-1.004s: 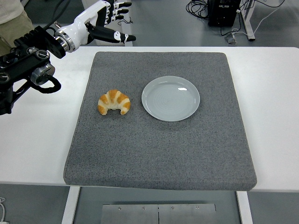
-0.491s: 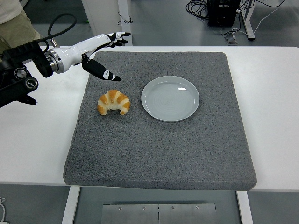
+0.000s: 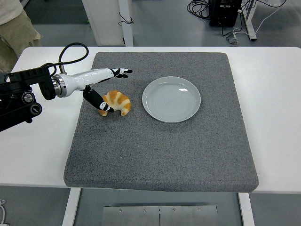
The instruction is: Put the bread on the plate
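Observation:
A golden croissant (image 3: 119, 102) lies on the grey mat (image 3: 160, 146), left of an empty pale-blue plate (image 3: 171, 99). My left hand (image 3: 109, 89) reaches in from the left edge and hovers over the croissant's left end. Its fingers (image 3: 121, 72) stretch out flat behind the croissant, and the black thumb (image 3: 98, 101) hangs down in front of its left tip. The hand is spread and holds nothing. The right arm does not show in the head view.
The mat covers most of the white table (image 3: 42, 141). A person's trouser leg (image 3: 16, 33) shows at the top left. Cables and a black box (image 3: 225, 12) lie on the floor beyond the table's far edge.
My left arm has swung down and toward me, from above the table's far left corner to just over the croissant. The croissant and plate have not moved.

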Controlling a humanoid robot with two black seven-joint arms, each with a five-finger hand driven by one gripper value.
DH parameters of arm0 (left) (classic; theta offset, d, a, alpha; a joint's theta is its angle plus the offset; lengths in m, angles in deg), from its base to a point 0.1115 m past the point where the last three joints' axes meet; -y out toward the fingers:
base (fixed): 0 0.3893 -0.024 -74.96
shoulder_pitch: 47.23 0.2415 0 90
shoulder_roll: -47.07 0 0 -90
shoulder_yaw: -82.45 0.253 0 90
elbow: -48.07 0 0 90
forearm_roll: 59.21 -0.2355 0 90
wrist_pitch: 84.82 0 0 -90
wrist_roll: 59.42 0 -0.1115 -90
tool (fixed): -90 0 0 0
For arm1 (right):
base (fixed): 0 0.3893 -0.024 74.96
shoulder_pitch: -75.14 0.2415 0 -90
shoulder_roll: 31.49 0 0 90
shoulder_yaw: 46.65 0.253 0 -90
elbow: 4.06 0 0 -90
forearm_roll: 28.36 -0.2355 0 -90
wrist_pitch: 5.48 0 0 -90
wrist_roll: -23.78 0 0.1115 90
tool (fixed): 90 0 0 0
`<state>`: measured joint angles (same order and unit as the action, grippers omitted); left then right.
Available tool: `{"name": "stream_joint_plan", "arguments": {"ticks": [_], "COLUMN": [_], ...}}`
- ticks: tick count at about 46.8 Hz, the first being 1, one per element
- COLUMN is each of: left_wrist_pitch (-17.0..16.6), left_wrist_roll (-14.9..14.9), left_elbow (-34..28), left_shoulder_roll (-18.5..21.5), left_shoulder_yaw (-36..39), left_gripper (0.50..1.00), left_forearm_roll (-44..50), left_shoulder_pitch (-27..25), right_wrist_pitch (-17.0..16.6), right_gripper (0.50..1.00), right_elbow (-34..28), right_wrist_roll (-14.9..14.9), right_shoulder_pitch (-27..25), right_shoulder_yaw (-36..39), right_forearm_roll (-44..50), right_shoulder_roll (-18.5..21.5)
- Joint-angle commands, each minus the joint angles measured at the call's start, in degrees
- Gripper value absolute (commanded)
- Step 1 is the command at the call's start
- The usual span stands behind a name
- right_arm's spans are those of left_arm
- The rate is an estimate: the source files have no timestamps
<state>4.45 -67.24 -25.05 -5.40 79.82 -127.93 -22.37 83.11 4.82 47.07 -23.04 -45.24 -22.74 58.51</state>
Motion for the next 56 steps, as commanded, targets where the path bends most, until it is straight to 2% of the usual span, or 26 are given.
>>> {"name": "stream_joint_plan", "arguments": {"ticks": [1, 7, 23, 34, 39, 56], "left_wrist_pitch": [-0.9, -1.6, -7.2, -7.6, -8.2, -9.4], "left_wrist_roll": [0.1, 0.1, -0.7, -1.5, -2.8, -3.1], "left_elbow": [0.1, 0.4, 4.7, 7.9, 8.8, 14.1], "left_shoulder_roll": [-0.2, -0.2, -1.9, -4.2, -5.2, -8.6], "left_shoulder_yaw": [0.1, 0.1, 0.1, 0.1, 0.1, 0.1], "left_gripper": [0.966, 0.966, 0.966, 0.966, 0.966, 0.966], "left_forearm_roll": [-1.2, -2.6, -3.7, -3.6, -3.6, -3.5], "left_shoulder_pitch": [1.2, 2.6, 4.2, 4.3, 4.4, 5.7], "right_wrist_pitch": [0.0, 0.0, 0.0, 0.0, 0.0, 0.0], "right_gripper": [1.0, 1.0, 1.0, 1.0, 1.0, 1.0], "right_elbow": [0.0, 0.0, 0.0, 0.0, 0.0, 0.0], "right_wrist_roll": [0.1, 0.0, 0.1, 0.0, 0.0, 0.0], "right_shoulder_pitch": [0.0, 0.0, 0.0, 0.0, 0.0, 0.0], "right_shoulder_yaw": [0.0, 0.0, 0.0, 0.0, 0.0, 0.0], "right_forearm_roll": [0.0, 0.0, 0.0, 0.0, 0.0, 0.0], "right_shoulder_roll": [0.0, 0.0, 0.0, 0.0, 0.0, 0.0]}}
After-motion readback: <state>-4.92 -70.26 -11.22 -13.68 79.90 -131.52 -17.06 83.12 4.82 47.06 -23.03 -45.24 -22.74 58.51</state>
